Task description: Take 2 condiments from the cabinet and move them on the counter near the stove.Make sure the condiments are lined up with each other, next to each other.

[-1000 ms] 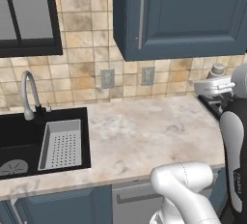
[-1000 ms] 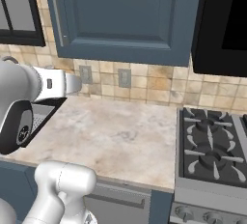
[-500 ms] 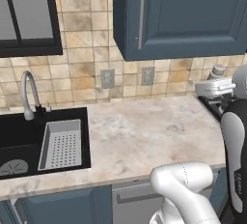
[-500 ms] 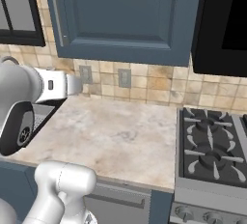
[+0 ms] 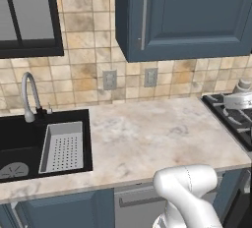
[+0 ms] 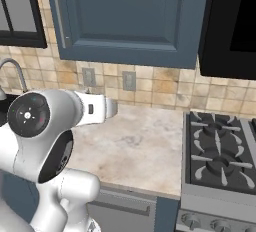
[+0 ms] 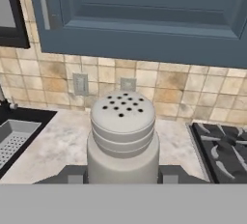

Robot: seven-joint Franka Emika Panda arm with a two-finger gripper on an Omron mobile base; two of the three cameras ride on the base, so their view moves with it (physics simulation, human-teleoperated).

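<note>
A pale grey-white shaker [image 7: 123, 136] with holes in its top, one of the condiments, stands upright between my fingers [image 7: 72, 175]; my gripper [image 7: 123, 175] is shut on it. It hangs in the air over the beige marbled counter [image 7: 58, 146], facing the tiled wall. From the left base view the shaker [image 5: 243, 85] and gripper [image 5: 240, 99] sit at the right edge, above the black stove [image 5: 227, 119]. From the right base view my hand [image 6: 107, 109] reaches out over the counter [image 6: 145, 148], left of the stove [image 6: 220, 151]. The cabinet the condiments come from is out of view.
A blue wall cabinet with a long steel handle [image 5: 143, 11] hangs shut above the counter. Two wall outlets [image 5: 109, 79] sit in the tile. A black sink [image 5: 29, 143] with a curved tap [image 5: 30, 94] and a perforated tray [image 5: 63, 146] lies to the left.
My gripper has carried the shaker to the right and slightly down, toward the stove. The arm has swung out of the right side of the left base view. The grip is unchanged.
</note>
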